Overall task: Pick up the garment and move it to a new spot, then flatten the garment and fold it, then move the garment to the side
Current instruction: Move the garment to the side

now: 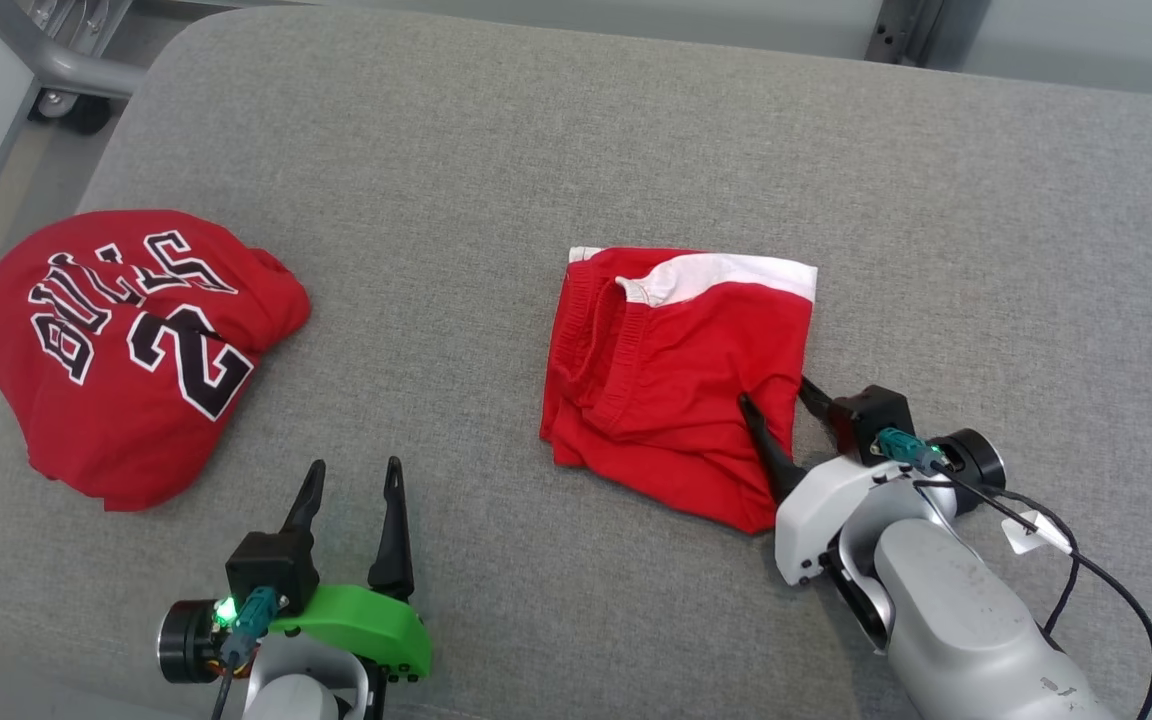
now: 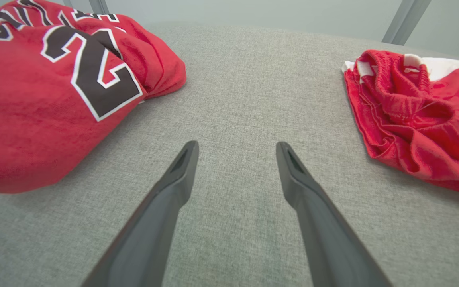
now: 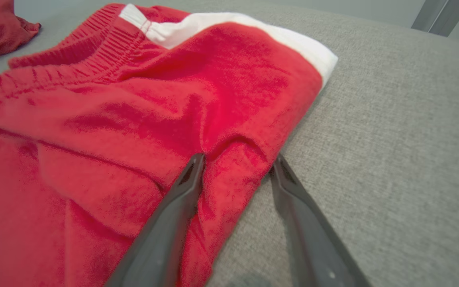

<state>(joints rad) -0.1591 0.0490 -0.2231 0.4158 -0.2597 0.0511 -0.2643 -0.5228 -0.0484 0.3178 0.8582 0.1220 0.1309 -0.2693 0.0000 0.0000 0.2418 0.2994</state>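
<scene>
Right wrist view showed our right gripper (image 3: 239, 159) unclenched, astride the edge of the folded red shorts (image 3: 213, 91) on the grey cushion (image 3: 393, 139), so we judged closing should catch every layer before sliding them aside

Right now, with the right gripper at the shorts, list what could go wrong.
1. The right gripper straddles just the edge of the folded shorts. Closing may catch only the top layer, so the fold could open when lifted.
2. One finger is down by the grey cushion and might pinch its fabric too.
</scene>
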